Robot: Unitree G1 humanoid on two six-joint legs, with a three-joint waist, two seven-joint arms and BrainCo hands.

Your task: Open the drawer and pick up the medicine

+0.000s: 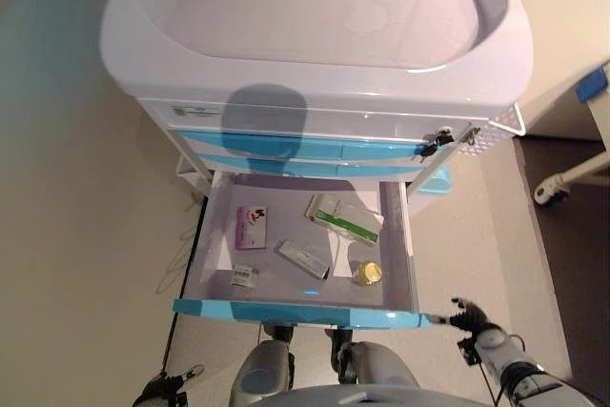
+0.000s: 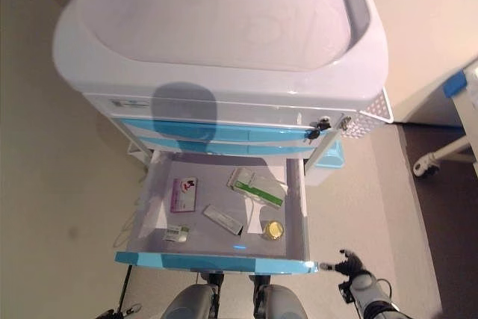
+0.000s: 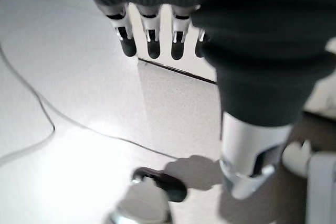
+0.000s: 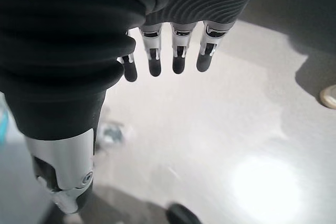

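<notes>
Currently the cart (image 1: 315,35) is standing with its lowest drawer (image 1: 303,310) pulled fully out, the blue front edge lying nearest the robot. Two upper drawers (image 1: 286,148) with blue fronts are sitting closed above it.

Inside the open drawer the medicine is lying in five separate items:
- A pink box (image 1: 252,228) is lying flat near the rear left.
- A green-and-white box (image 1: 341,217) is lying at an angle at the rear right, close to the right wall.
- A slim white box (image 1: 303,259) is lying diagonally near the centre.
- A small packet (image 1: 245,276) is lying at the front left.
- A round gold item (image 1: 368,274) is sitting at the front right, just beside the slim white box's end.

None of these items is being touched by either hand.

The right hand (image 1: 469,315) is hanging outside the drawer, just beside its front right corner, over the floor. In the right wrist view its fingers (image 4: 178,56) are extending straight and relaxed, holding nothing.

The left hand (image 1: 170,383) is showing low at the lower left, well apart from the drawer. In the left wrist view its fingers (image 3: 152,38) are likewise extending straight over the floor, holding nothing.

A white frame on a castor (image 1: 551,190) is standing on the floor to the cart's right.
</notes>
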